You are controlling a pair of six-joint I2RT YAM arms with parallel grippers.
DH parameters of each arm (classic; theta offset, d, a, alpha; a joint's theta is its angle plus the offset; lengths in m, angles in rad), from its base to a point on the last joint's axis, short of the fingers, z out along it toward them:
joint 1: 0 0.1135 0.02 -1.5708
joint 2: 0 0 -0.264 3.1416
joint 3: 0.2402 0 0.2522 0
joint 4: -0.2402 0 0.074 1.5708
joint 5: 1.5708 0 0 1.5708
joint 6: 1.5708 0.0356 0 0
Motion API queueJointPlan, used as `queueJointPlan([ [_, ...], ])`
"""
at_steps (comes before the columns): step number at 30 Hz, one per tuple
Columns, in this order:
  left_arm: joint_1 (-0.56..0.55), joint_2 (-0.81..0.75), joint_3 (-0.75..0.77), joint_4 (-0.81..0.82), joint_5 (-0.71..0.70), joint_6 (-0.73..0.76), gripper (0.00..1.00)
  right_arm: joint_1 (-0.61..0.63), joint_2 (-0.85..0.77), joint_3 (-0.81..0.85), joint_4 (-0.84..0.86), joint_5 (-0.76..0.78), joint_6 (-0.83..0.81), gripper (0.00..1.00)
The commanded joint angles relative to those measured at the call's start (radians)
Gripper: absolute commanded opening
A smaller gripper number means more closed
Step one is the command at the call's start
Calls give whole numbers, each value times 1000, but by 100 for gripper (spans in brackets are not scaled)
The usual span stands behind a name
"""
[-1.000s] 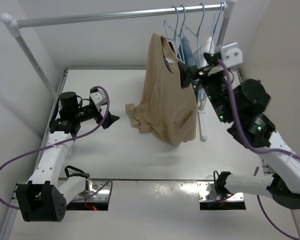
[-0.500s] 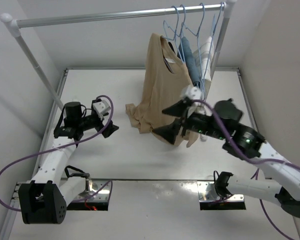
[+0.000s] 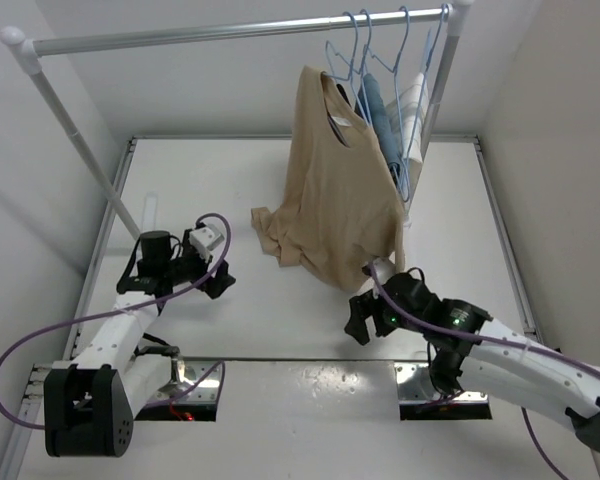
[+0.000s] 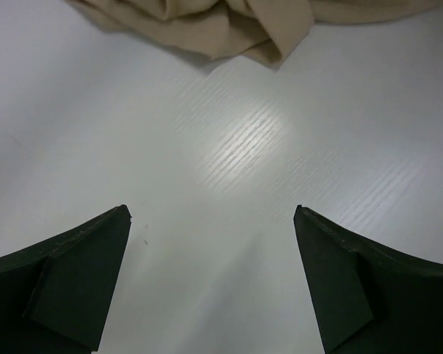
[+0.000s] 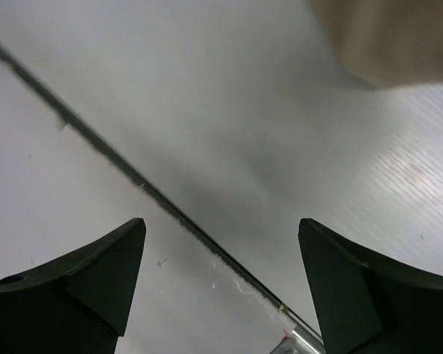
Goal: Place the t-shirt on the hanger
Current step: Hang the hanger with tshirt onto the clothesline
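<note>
Tan t-shirt (image 3: pixel 335 200) hanging, right end effector (image 5: pixel 220 223) now low, released, left end effector (image 4: pixel 211 210) released

Both arms are white tubes with round black joints: the left arm (image 3: pixel 110 335) and the right arm (image 3: pixel 525 365). A purple cable (image 3: pixel 226 235) loops out behind each set of jaws. The fingers (image 4: pixel 66 280) are dark, pointy wedges. Tiny green lights (image 3: pixel 393 320) glow behind the right jaws.
</note>
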Motion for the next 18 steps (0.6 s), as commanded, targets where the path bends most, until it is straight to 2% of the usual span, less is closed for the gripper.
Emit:
queueJointPlan([
  [1, 9, -31, -33, 88, -116, -112, 99, 3, -89, -19, -16, 254, 218, 84],
  [3, 9, -32, -42, 122, -193, -149, 99, 3, -141, -28, -60, 402, 310, 85],
  [5, 9, -41, -43, 134, -222, -171, 99, -8, -161, -18, -172, 512, 498, 87],
  [6, 0, -41, -43, 145, -250, -186, 99, -8, -175, -18, -224, 629, 584, 90],
  [7, 0, -41, -43, 145, -268, -197, 99, -8, -175, -9, -348, 683, 681, 91],
  [8, 0, -41, -52, 158, -291, -232, 99, -8, -186, -9, -408, 760, 862, 91],
  [10, 0, -41, -52, 169, -348, -255, 99, -8, -200, -9, -525, 805, 999, 92],
  [12, 0, -41, -52, 169, -357, -266, 99, -8, -217, 1, -538, 828, 1065, 92],
  [14, -9, -41, -52, 178, -367, -266, 99, -8, -231, 1, -576, 854, 1138, 100],
  [18, -9, -41, -52, 179, -388, -275, 99, -8, -222, -8, -663, 894, 1321, 100],
])
